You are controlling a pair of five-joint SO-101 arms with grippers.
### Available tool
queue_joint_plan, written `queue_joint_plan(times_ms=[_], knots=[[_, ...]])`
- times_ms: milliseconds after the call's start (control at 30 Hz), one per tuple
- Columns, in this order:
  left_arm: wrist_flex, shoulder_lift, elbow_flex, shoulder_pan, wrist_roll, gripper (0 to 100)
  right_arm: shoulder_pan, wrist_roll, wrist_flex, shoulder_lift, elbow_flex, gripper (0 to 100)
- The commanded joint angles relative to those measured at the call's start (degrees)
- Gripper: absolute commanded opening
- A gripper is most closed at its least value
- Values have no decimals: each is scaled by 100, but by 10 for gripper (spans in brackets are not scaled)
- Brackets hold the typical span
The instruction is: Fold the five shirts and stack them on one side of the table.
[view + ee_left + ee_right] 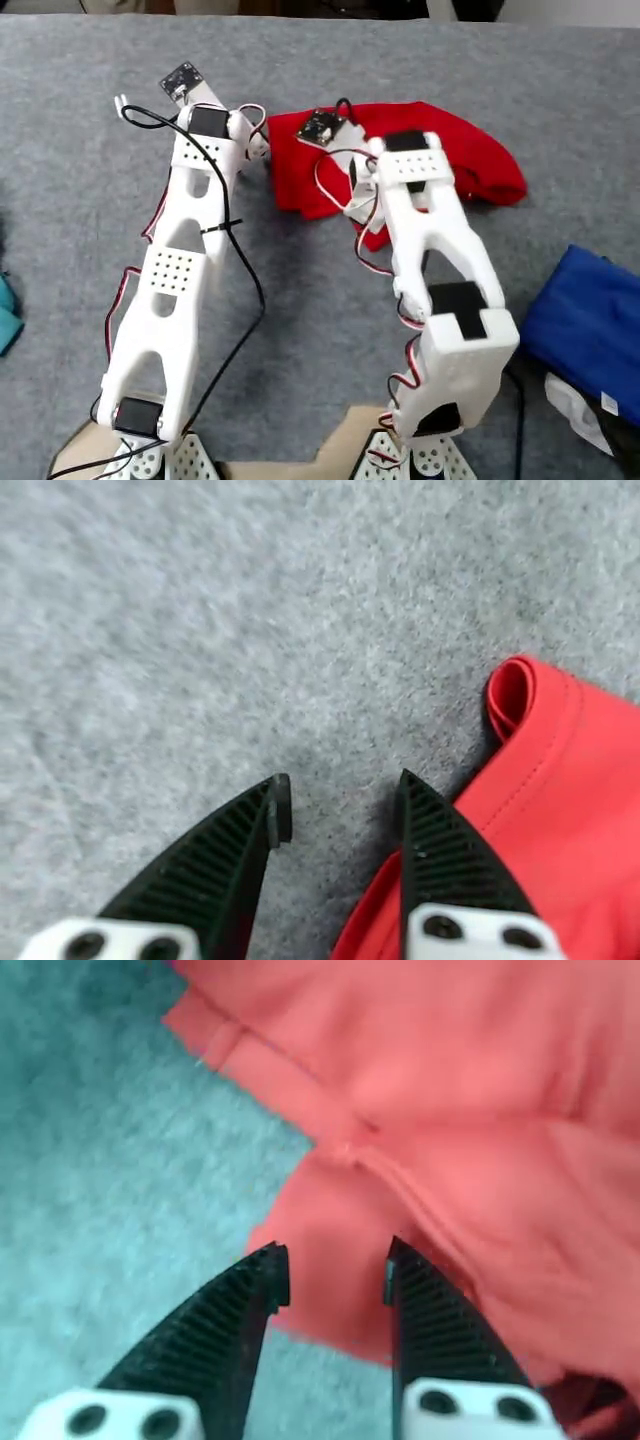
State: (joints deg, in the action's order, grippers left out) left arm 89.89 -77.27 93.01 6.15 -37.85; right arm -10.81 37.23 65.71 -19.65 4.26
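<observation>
A red shirt lies crumpled at the far middle of the grey table. My left gripper is open at the shirt's left edge, one finger over grey cloth, the other over the red hem. My right gripper is open just above the shirt's near edge, with a seam running between the fingers. In the high view the left arm ends beside the shirt's left side and the right arm covers its middle.
A folded blue shirt lies at the right edge with white fabric under its near corner. Something teal shows at the left edge. The grey table cover stretches between the arms.
</observation>
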Motion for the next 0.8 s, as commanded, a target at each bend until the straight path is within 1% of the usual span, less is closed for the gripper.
queue_joint_plan(times_ms=[0, 67, 200, 267, 433, 533, 633, 767], knots=[[-97, 136, 264, -53, 35, 178, -48, 9, -519, -400, 4, 163], [-97, 136, 255, -53, 35, 178, -13, -9, -580, -664, -171, 148], [-114, 136, 255, -53, 35, 178, 189, -316, -510, -945, -796, 0], [-132, 136, 255, -53, 35, 178, 347, -431, -431, -1086, -1077, 13], [-132, 136, 255, -53, 44, 178, 769, -651, 132, -1138, -1991, 5], [-123, 136, 255, -53, 53, 178, 1103, -686, 299, -1156, -2668, 5], [-97, 136, 255, -53, 53, 178, 1464, -686, 220, -1182, -3284, 5], [-97, 136, 255, -53, 62, 178, 1815, -686, -237, -1182, -3741, 5]])
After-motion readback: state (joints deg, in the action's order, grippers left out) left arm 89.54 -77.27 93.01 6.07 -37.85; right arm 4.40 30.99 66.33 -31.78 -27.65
